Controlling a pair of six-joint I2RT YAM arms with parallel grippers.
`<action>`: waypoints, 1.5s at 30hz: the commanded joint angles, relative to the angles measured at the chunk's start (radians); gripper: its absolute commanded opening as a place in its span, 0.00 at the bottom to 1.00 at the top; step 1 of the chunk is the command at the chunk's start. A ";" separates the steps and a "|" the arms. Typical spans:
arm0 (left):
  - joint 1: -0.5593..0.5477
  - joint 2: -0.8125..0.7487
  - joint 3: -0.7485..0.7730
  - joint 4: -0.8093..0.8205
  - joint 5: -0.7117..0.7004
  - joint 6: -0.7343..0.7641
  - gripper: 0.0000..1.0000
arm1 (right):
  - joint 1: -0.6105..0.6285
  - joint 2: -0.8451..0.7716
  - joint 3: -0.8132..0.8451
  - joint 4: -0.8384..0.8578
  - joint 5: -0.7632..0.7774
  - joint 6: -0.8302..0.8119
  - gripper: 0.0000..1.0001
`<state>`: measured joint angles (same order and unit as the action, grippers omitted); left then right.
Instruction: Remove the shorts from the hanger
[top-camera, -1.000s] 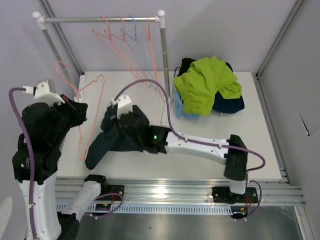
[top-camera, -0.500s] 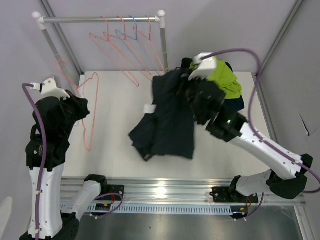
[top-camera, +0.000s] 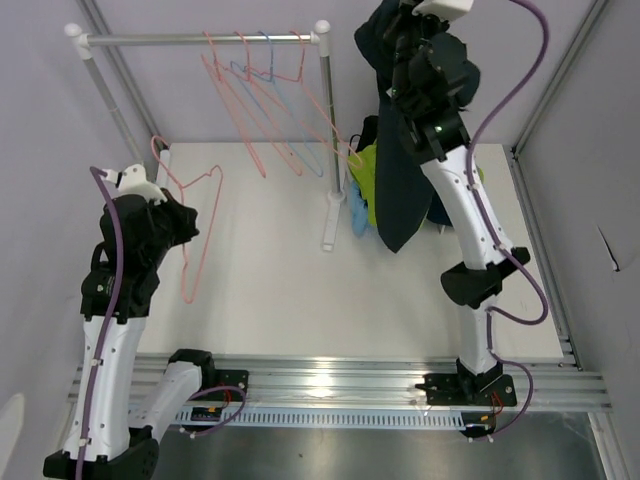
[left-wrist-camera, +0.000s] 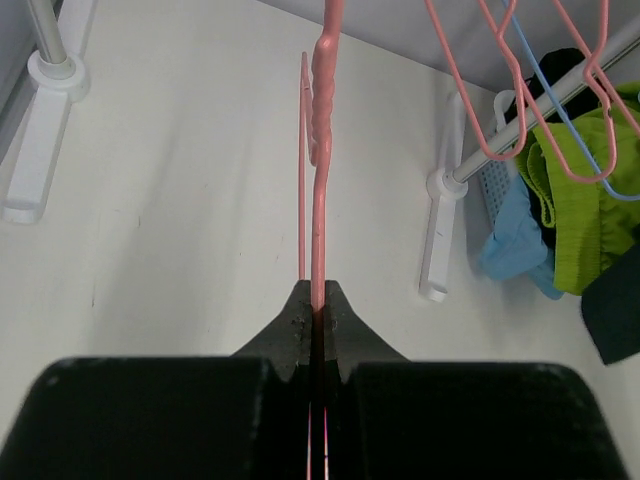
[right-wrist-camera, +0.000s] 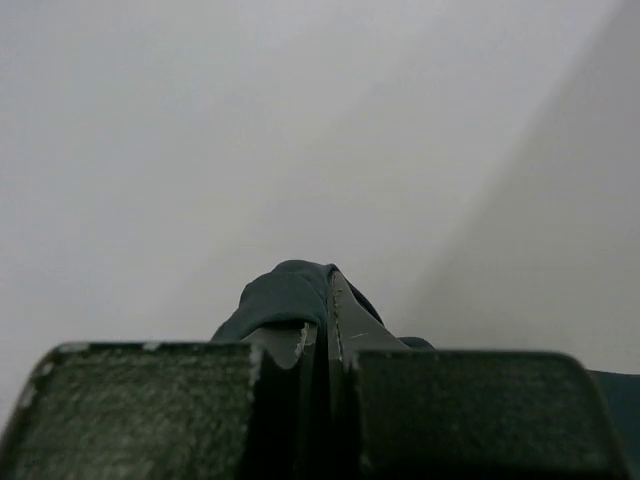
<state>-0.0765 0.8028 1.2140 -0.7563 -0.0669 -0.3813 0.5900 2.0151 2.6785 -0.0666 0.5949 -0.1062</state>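
Note:
My right gripper (top-camera: 392, 45) is raised high at the back right, shut on the dark blue-green shorts (top-camera: 400, 185), which hang down from it over the pile; the cloth bulges at the fingertips in the right wrist view (right-wrist-camera: 290, 295). My left gripper (top-camera: 182, 222) is shut on a bare pink hanger (top-camera: 195, 225) at the left, seen edge-on in the left wrist view (left-wrist-camera: 320, 180). The pile by the rack post holds lime green shorts (left-wrist-camera: 580, 210), light blue shorts (left-wrist-camera: 510, 235) and dark ones (top-camera: 455, 205), mostly hidden behind the hanging shorts.
A white-and-metal clothes rack (top-camera: 200, 40) stands at the back with several empty pink hangers and one blue hanger (top-camera: 270, 80) on its bar. Its right post (top-camera: 327, 140) stands on a foot (left-wrist-camera: 440, 240); its left foot (left-wrist-camera: 45, 110) is at the far left.
My right arm swung from the table's middle up and to the back right, lifting the dark blue-green shorts clear of the table. My left gripper moved down and slightly right with the pink hanger.

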 joint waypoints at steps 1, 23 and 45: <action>-0.005 -0.014 -0.014 0.074 0.042 0.028 0.00 | -0.044 0.031 -0.053 0.324 -0.035 -0.113 0.00; -0.003 0.133 0.223 0.069 -0.057 0.042 0.00 | -0.243 -0.375 -1.525 0.292 -0.010 0.639 0.08; -0.003 0.714 0.901 0.101 -0.086 0.093 0.00 | -0.223 -1.185 -1.825 -0.059 -0.204 0.586 0.99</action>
<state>-0.0765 1.4437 2.0235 -0.7105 -0.1619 -0.3305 0.3496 0.8978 0.9382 -0.0322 0.4500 0.4522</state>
